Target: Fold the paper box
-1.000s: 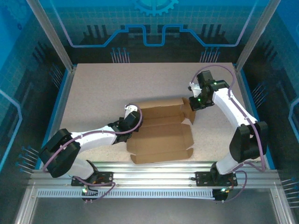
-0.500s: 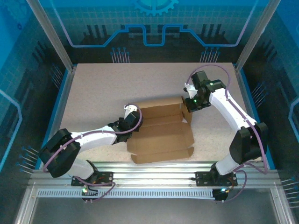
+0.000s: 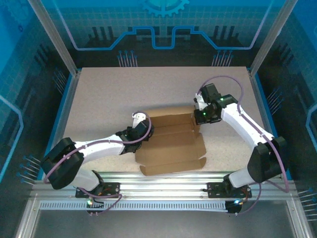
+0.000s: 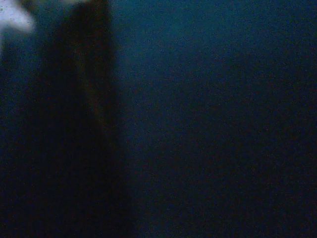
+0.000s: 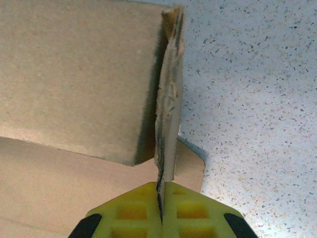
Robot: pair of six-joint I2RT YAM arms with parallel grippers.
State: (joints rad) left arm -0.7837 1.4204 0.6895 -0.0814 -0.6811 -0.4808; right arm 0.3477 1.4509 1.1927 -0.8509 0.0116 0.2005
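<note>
The paper box (image 3: 171,146) lies in the middle of the counter (image 3: 109,94), barely begun: far panel (image 3: 168,115) lifted, near panels (image 3: 171,161) flat. My right hand (image 5: 160,194) is clamped tight on its right end flap (image 5: 168,99) (left hand (image 3: 140,133) sits at the box's left edge, grip unreadable). Most folds remain.

speckled off-white table (image 3: 99,94), blue rim along its left and right sides, one brown cardboard paper box (image 3: 171,148) lying on it, about mid-width and toward the near edge, near panels flat on the surface, far panel and right side flap raised
</note>
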